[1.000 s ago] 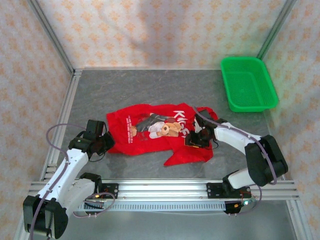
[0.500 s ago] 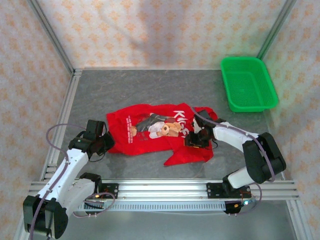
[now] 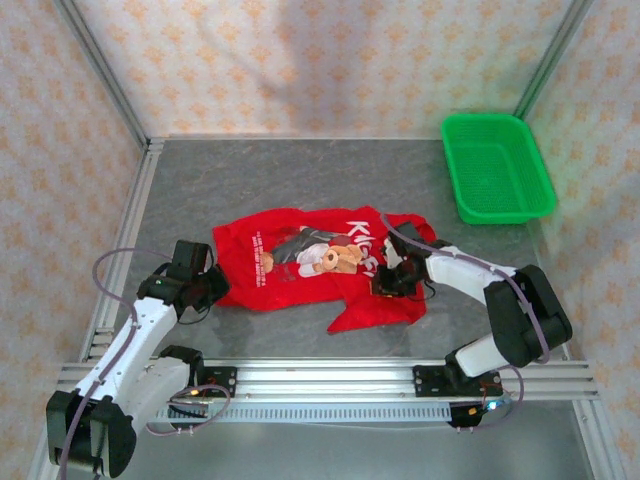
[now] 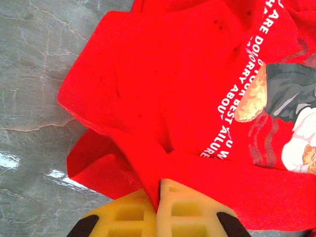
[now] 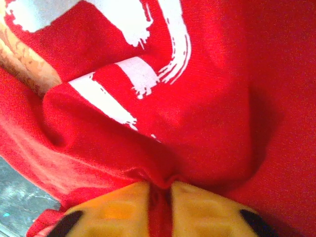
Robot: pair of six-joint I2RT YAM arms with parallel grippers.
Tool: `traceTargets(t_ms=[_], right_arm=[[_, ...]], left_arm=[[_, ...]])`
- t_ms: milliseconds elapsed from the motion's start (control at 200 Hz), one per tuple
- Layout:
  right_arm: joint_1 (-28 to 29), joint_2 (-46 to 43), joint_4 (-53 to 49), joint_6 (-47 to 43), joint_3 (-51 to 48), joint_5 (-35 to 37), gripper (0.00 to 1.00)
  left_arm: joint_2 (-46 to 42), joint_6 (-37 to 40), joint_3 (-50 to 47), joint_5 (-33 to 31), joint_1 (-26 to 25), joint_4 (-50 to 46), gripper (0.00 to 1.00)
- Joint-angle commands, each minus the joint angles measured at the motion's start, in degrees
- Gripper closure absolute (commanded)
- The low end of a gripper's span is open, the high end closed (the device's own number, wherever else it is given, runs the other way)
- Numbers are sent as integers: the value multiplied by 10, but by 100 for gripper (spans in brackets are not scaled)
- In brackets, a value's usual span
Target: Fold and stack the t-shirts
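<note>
Near the left edge of the tabletop (image 3: 300, 180), the left jaws are pressed together on a fold at the left end of the t-shirt (image 3: 290, 270). It lies crumpled, print up, mid-tabletop toward the near edge. The right jaws pinch a pleat on its right side, just beside the white lettering. A basket (image 3: 497, 165) sits in the far right corner.

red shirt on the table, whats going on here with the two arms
Two robot arms are working on a red t-shirt lying rumpled, print up, on the grey table. The left hand pinches cloth at its left edge; the right hand pinches a fold near the white lettering. No neat fold is made yet. A green basket sits at the far right.
</note>
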Motion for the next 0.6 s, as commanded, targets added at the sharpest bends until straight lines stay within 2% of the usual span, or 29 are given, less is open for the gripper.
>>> traceTargets(t_ms=[0, 105, 220, 385, 595], right_arm=[[4, -19, 4, 7, -9, 14, 91], [4, -48, -4, 17, -7, 28, 98], [4, -92, -30, 25, 3, 49, 99], [4, -155, -102, 31, 41, 80, 99], [3, -183, -177, 43, 67, 110, 94]], left_arm=[[-8, -1, -6, -15, 1, -8, 100], [-5, -1, -5, -15, 1, -7, 100], [-5, -1, 4, -15, 1, -12, 100], [-3, 4, 34, -18, 3, -21, 100], [13, 9, 51, -16, 3, -17, 100]])
